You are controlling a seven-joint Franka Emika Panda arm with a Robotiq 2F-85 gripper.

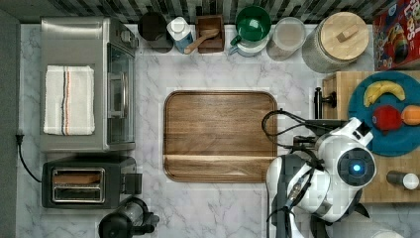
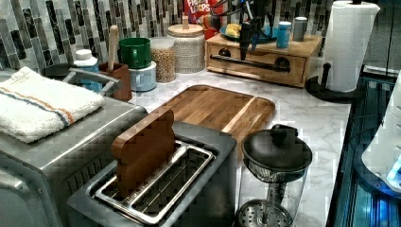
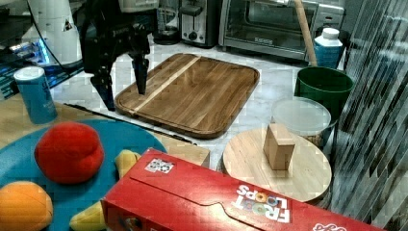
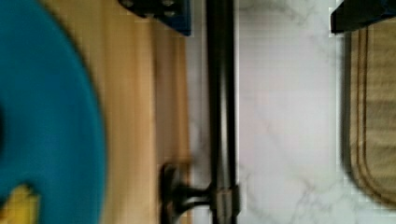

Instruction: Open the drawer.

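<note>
Drawer (image 2: 257,59) shut, set in the butcher-block cabinet at the top view's right edge of the marble table (image 1: 218,208). Black bar handle (image 4: 222,107) runs along its front. Gripper (image 3: 122,89) hangs just above the handle, fingers (image 3: 140,77) spread, one on each side, not touching. Brown tray (image 1: 220,136) lies nearby.

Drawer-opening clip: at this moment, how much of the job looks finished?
Nothing looks done: in the left view the light-wood drawer sits flush in its butcher-block cabinet. In hand is the approach: the open black gripper hangs above the long black bar handle, one fingertip on either side of it, not yet closed. Left: lower, clamp the bar and pull the drawer out toward the dark brown wooden tray.
</note>
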